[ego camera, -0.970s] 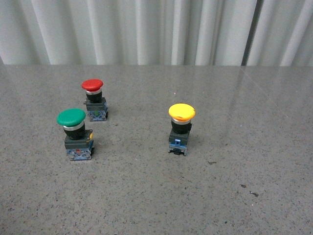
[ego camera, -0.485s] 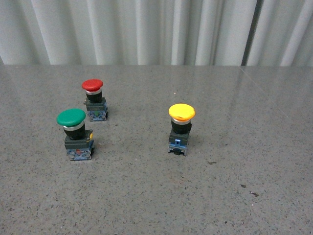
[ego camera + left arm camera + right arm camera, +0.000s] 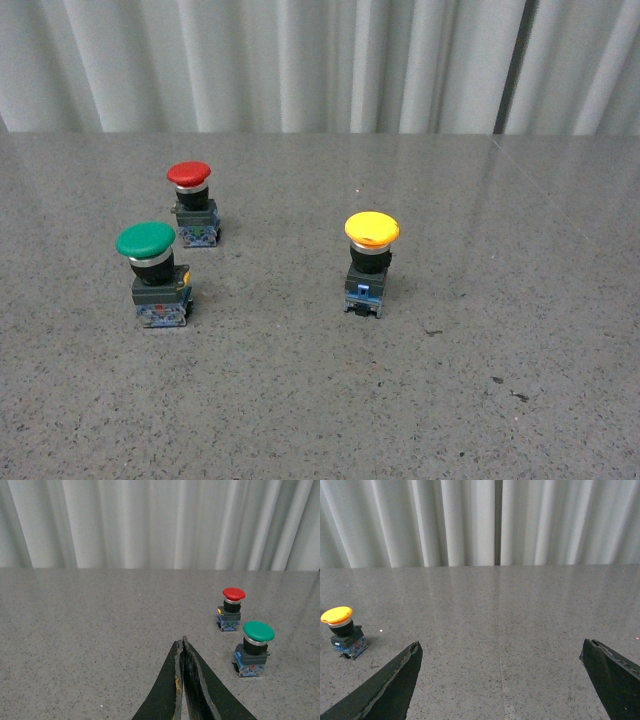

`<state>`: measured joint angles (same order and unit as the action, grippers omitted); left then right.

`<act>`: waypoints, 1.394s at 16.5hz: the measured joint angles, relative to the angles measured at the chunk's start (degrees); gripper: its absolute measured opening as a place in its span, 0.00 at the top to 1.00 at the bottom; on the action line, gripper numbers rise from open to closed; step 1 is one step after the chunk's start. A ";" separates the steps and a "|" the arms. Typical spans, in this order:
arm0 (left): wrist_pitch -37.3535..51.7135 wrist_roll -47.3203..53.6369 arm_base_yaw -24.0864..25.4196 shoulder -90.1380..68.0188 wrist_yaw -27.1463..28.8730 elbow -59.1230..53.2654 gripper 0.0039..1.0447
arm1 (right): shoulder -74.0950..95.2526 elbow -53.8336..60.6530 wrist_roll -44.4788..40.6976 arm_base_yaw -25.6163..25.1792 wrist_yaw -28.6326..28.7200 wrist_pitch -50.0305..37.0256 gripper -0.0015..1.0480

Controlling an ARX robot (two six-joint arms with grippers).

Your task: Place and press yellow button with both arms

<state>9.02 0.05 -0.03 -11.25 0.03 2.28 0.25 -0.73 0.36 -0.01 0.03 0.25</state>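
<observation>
The left hand was clenched: its two black fingers met at the tips with nothing between them, over the grey speckled counter. The right hand was released, its two black fingers spread wide with only bare counter between them. In the right wrist view, the yellow button stood farther out on the counter than the fingertips, outside their span and clear of both fingers. In the front view, the green-capped button was the nearest item, standing upright on the left side of the counter. The yellow button stood slightly farther back, to the right of centre and well apart from the other two buttons. It was upright, with the domed cap on top, the black collar beneath it and the blue-grey base resting on the counter. No hand touched it. The red-capped button stood upright behind the green-capped button, near it and a little to its right. A pleated white curtain hung behind the far edge of the counter.
</observation>
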 joint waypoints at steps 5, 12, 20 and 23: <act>-8.02 0.00 -0.02 7.32 -0.28 -1.44 0.99 | 0.00 0.00 0.00 0.00 0.00 0.02 0.06; -9.11 0.00 -0.02 10.62 -0.02 -1.44 0.99 | 0.00 0.00 0.00 0.00 0.02 0.02 0.06; -9.29 -0.02 -0.02 10.62 -0.02 -1.44 0.82 | 0.00 0.00 0.00 0.00 0.00 0.00 0.06; -9.29 -0.02 -0.02 10.62 -0.02 -1.44 0.26 | 0.00 0.00 0.00 0.00 0.00 0.00 0.06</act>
<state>-0.27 0.03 -0.05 -0.62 0.01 0.84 0.25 -0.73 0.36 -0.01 0.03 0.25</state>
